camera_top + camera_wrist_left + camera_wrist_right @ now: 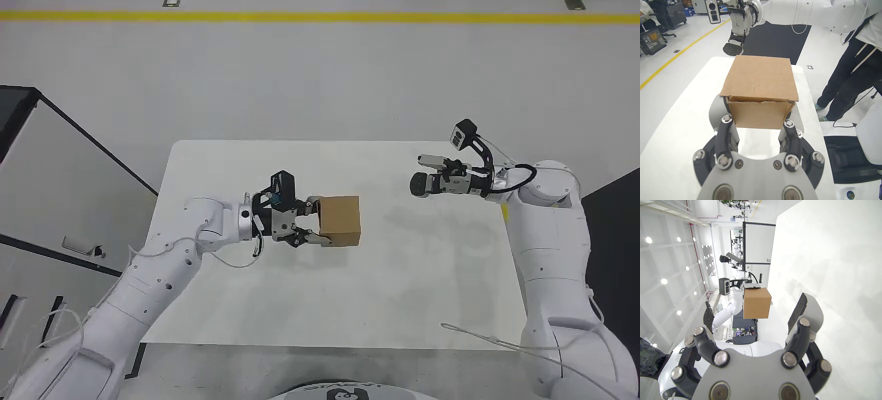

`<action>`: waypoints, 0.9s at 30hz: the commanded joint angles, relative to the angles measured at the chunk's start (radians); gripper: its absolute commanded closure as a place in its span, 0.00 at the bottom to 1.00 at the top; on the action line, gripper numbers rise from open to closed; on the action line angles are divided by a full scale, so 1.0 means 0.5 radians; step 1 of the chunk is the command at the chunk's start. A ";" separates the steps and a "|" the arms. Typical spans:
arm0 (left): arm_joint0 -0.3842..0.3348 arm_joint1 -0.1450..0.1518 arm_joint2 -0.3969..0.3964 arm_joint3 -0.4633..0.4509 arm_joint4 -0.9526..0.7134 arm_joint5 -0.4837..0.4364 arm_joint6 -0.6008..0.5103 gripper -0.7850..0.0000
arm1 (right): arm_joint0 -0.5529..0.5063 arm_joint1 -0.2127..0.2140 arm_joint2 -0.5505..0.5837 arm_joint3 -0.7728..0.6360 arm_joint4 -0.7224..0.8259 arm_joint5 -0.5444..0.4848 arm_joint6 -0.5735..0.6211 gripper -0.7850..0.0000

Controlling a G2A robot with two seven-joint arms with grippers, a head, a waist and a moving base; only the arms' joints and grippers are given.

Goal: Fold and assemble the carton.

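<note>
Top view — carton (339, 220) gripped inside the left tool (314, 220).

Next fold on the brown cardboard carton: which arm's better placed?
Right, probably. The left gripper is shut on the sides of the brown cardboard carton, steadying it. The right gripper is open, holds nothing, and faces the carton's far end across a gap.

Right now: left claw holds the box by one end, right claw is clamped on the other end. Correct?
Not quite. The left claw does hold the box by one end, but the right claw is not clamped on it: it is open and well apart from the box, as the top view shows.
</note>
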 commanded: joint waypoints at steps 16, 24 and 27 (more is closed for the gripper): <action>-0.203 -0.145 0.281 0.521 0.244 0.081 0.244 1.00 | 0.000 0.000 0.000 0.000 0.000 0.000 0.000 0.00; -0.187 -0.157 0.299 0.523 0.316 0.157 0.242 1.00 | 0.000 0.000 0.000 0.000 0.000 0.000 0.000 0.00; -0.202 -0.171 0.340 0.572 0.475 0.226 0.308 1.00 | 0.000 0.000 0.000 0.000 0.000 0.000 0.000 0.00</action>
